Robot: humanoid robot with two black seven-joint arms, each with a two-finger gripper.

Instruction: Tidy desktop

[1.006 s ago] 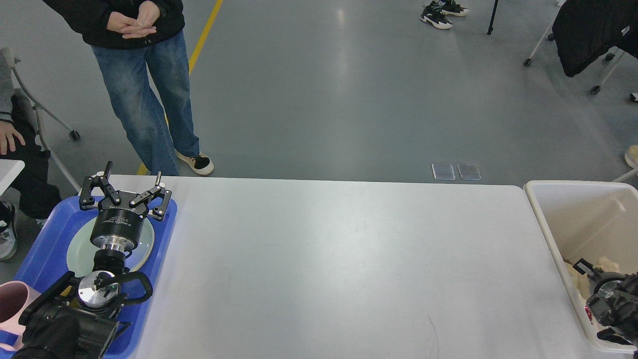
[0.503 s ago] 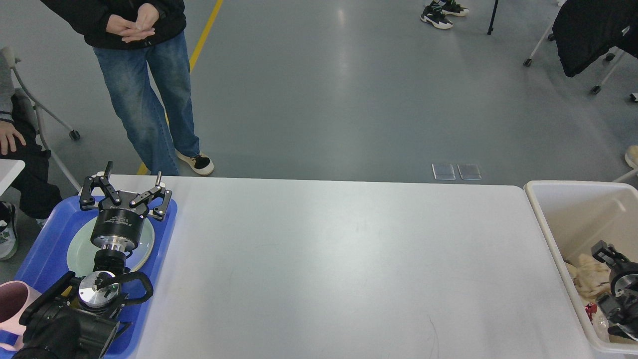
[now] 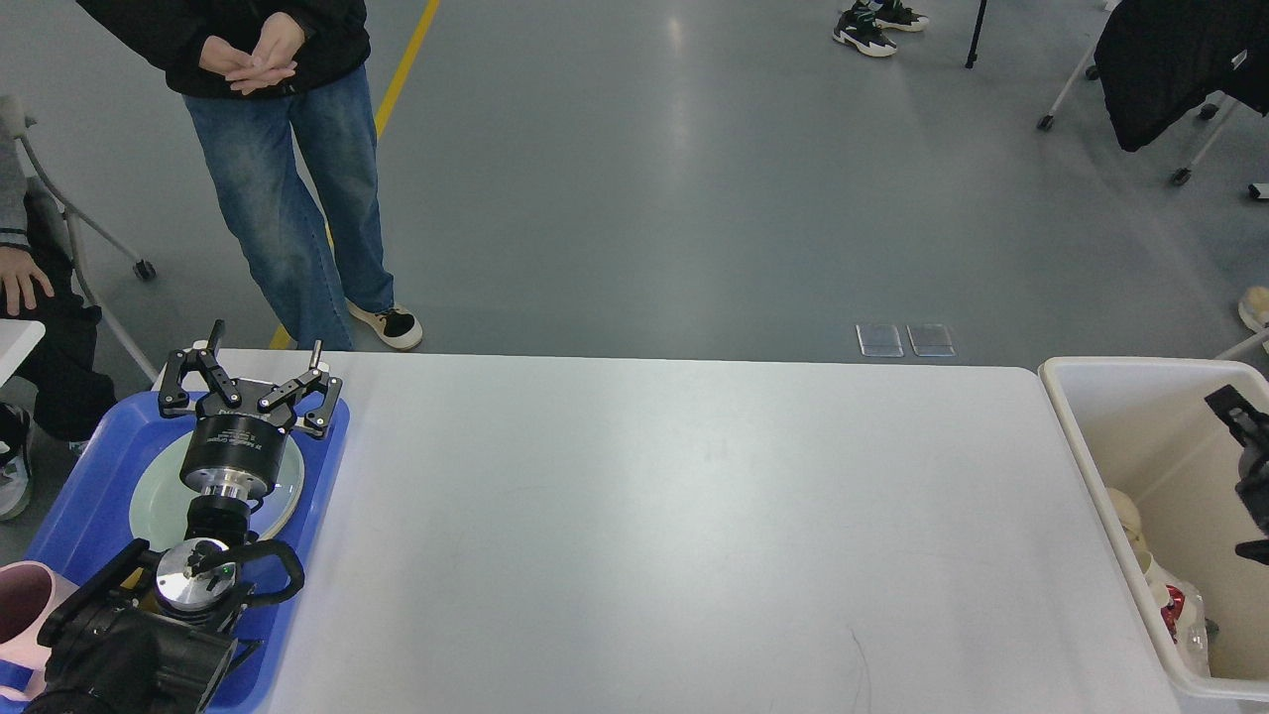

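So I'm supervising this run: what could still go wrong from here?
The left gripper is held open well above the plate in the blue tray; dropping or swinging, it could knock the plate or the pink mug. The right gripper, mostly out of view over the bin, might catch its rim.
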